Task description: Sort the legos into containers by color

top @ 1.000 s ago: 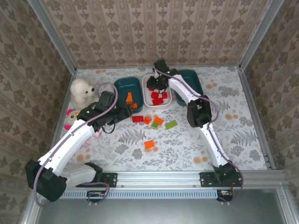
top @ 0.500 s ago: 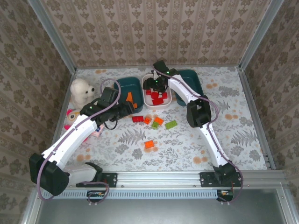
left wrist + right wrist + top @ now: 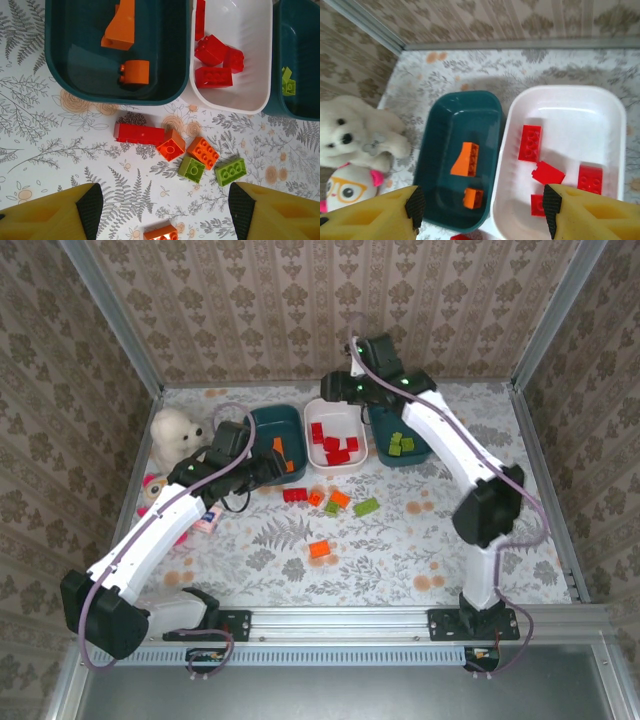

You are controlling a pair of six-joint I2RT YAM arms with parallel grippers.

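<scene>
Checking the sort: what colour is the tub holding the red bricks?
The tub is white; the left wrist view shows it best.

No readable text, labels, brands, numbers or signs anywhere in view.

Three tubs (two teal); about fourteen legos; two plushes
</scene>
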